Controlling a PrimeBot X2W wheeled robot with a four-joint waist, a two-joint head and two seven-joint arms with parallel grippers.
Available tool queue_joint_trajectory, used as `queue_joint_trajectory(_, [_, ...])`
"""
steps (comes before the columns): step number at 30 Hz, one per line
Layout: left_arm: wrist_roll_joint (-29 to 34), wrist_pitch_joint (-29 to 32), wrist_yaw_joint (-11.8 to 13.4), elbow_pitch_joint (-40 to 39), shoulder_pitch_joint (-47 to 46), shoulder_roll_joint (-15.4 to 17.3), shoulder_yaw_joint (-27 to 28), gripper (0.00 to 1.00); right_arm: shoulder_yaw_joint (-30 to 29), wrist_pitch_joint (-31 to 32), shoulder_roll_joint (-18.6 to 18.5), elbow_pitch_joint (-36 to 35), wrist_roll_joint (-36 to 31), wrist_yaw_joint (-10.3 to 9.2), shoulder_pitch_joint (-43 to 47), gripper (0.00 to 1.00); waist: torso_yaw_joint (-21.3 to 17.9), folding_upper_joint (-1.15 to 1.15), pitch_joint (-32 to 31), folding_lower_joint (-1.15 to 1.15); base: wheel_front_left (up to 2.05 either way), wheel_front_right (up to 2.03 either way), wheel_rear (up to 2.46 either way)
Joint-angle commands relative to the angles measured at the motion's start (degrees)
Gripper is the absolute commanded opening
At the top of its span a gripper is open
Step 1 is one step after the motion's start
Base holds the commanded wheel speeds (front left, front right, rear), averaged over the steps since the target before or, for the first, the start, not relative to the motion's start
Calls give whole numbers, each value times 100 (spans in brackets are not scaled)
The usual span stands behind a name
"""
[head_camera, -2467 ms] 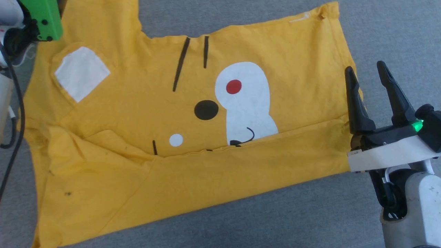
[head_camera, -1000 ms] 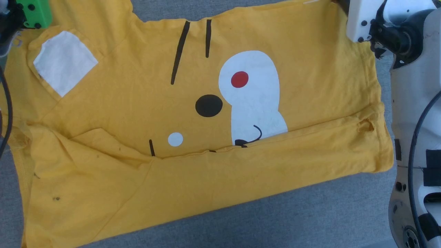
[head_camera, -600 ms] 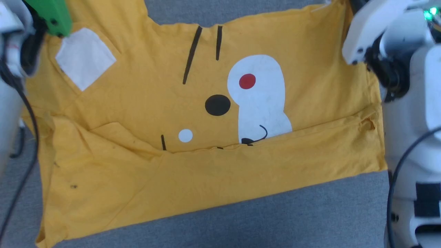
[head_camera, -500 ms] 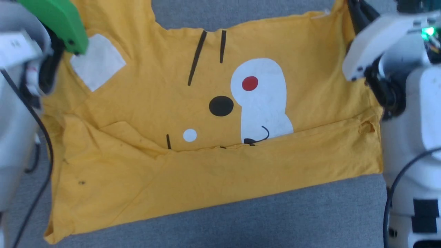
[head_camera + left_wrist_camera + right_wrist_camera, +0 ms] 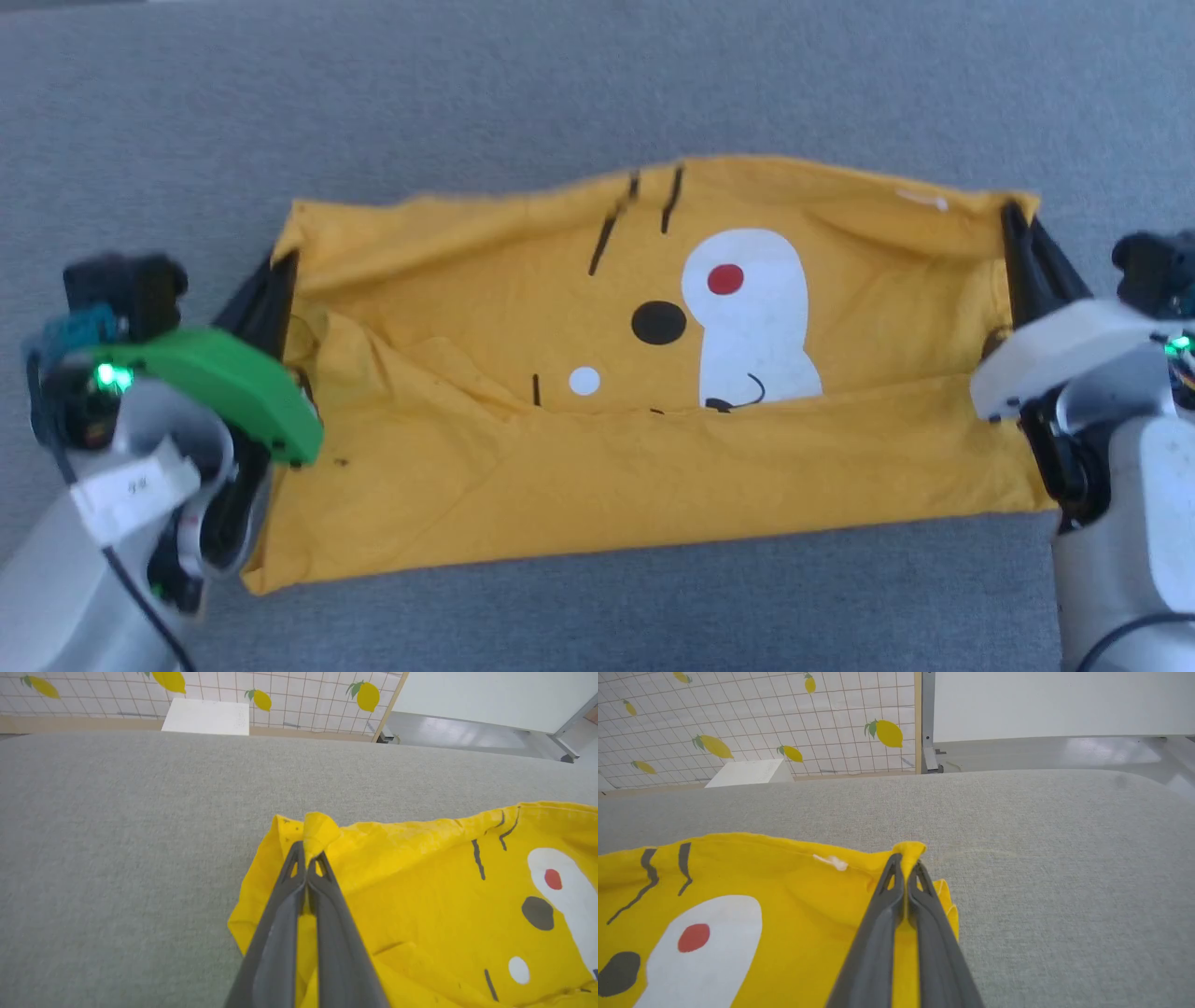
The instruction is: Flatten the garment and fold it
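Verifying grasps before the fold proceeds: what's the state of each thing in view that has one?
garment: pinched at both far corners, near strip folded up over the bottom of the print, wrinkled, not flat.
left end effector: shut on the garment's far left corner.
right end effector: shut on the garment's far right corner.

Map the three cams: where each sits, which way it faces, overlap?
Head view: on the head, facing down at the mustard-yellow thin-fabric T-shirt on grey textured surface; left gripper and right gripper pinch its far corners.
Left wrist view: on that wrist, along its shut fingers toward the lemon-print wall.
Right wrist view: likewise, from the opposite corner.
Shared: red-dotted white print.
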Motion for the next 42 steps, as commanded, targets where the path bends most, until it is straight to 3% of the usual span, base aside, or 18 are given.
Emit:
queue_joint_trajectory(1, [-159,-58,99,-79,274,18,69,0,-24,27,-32,2,18,-8,139,0,407,0,-490,0,0,0,0])
queue_joint_trajectory(10, [-732,-37,172,-214,1456,-134,17,0,-22,795,-532,-35,-255,-8,680,0,580,0,-634,0,0,0,0])
queue_joint_trajectory(17, [-880,88,-157,313,1662,-336,-340,0,378,1593,-1145,208,-438,-8,790,0,572,0,-494,0,0,0,0])
queue_joint_trajectory(24, [-805,30,-422,1084,1452,-557,-562,0,636,2478,-1239,511,-257,-8,738,0,530,0,-432,0,0,0,0])
queue_joint_trajectory(25, [-809,14,-466,1189,1428,-597,-585,0,623,2560,-1205,526,-202,-8,745,10,524,0,-453,0,0,0,0])
queue_joint_trajectory(27, [-853,-54,-539,1342,1409,-678,-582,0,587,2699,-1140,534,-106,-8,796,60,518,0,-518,0,0,0,0])
queue_joint_trajectory(28, [-877,-100,-574,1394,1409,-719,-574,16,567,2753,-1116,518,-63,-8,834,98,519,0,-553,0,0,0,0])
queue_joint_trajectory(29, [-900,-164,-604,1443,1417,-766,-561,52,521,2815,-1081,480,-7,-8,894,100,521,0,-610,0,0,0,0])
queue_joint_trajectory(30, [-890,-233,-628,1459,1421,-789,-556,100,476,2851,-1053,428,36,-8,950,100,524,0,-653,0,0,0,0])
queue_joint_trajectory(36, [-668,-982,-628,1360,1451,-890,-400,100,73,2749,-869,-266,210,-8,1443,100,572,0,-954,0,0,0,0])
queue_joint_trajectory(39, [-334,-1694,-475,1253,1371,-963,-226,100,-152,2403,-744,-731,270,-8,1684,100,622,0,-1083,0,0,0,0])
queue_joint_trajectory(42, [16,-2000,-362,1210,1272,-1078,-58,100,-422,2017,-509,-1062,314,-8,1866,100,672,0,-1183,0,0,0,0])
